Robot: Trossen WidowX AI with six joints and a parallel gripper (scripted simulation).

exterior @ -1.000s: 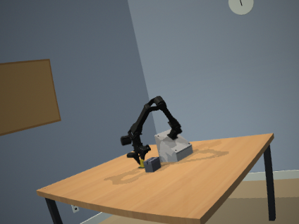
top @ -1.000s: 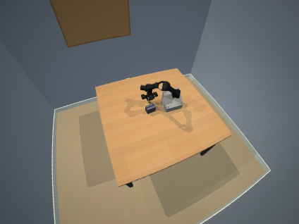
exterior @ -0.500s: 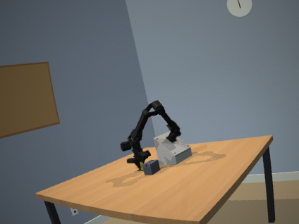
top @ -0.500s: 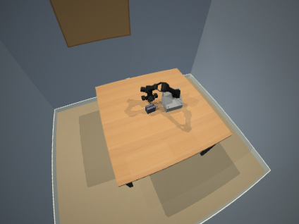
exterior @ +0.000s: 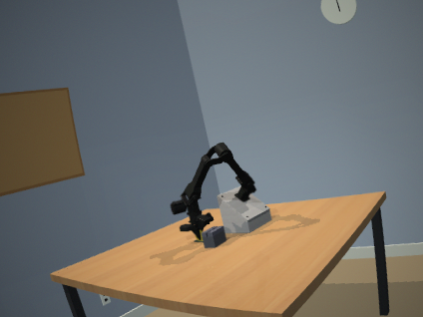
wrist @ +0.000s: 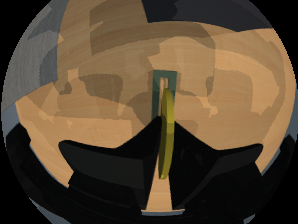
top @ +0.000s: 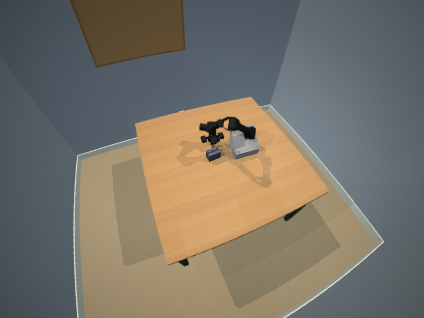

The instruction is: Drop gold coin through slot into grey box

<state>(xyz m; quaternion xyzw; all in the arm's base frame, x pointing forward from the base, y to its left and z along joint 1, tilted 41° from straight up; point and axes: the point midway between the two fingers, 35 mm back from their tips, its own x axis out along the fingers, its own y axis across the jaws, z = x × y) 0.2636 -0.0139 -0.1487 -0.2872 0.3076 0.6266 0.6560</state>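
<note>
The gold coin (wrist: 170, 107) (exterior: 202, 236) stands on edge between the fingertips of my gripper (wrist: 162, 120) (exterior: 200, 234) (top: 213, 144), which is shut on it. In the wrist view the coin leans slightly and covers part of the holder's opening. The dark-green holder (wrist: 165, 73) (exterior: 198, 241) lies on the table right below; I cannot tell if the coin's lower edge is still inside it. The closed dark-grey box (top: 213, 155) (exterior: 214, 238) (wrist: 200, 12) stands close beside the gripper. Its slot is too small to make out clearly.
The light-grey sloped base block (top: 243, 148) (exterior: 239, 219) (wrist: 37, 65) carries the arm and stands close to the box. All stand on the wooden table (top: 200, 210) (exterior: 279, 264). Shadows of the arm fall across the table.
</note>
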